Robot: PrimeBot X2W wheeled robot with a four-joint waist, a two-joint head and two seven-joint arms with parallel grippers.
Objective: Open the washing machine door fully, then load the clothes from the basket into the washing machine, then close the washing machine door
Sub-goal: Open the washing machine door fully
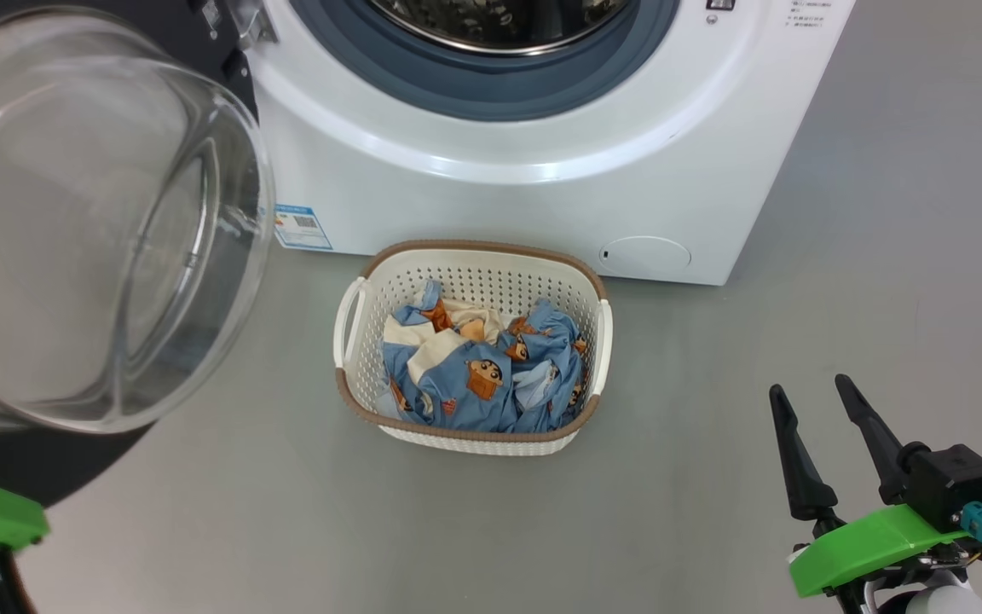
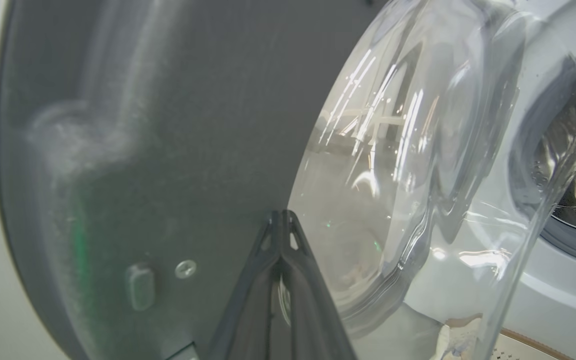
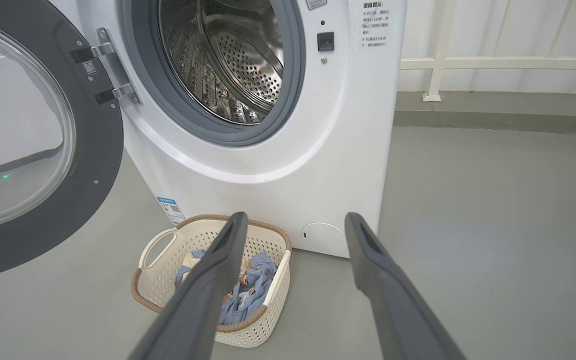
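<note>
Though door (image 1: 99,222) open, basket (image 1: 476,246) (long axis) left-right

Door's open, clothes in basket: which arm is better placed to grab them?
Right, probably: the right pincer is open facing the basket; the left pincer is shut at the washing machine door.

Door (image 3: 43,145) swung open; clothes (image 1: 482,367) heaped in basket (image 1: 470,256) before washing machine (image 1: 525,196).

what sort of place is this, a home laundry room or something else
Likely a laundry corner in a test space rather than a home: a white front-loading washing machine with its door open, a basket of clothes on bare grey floor, and a plain white railing behind.
</note>
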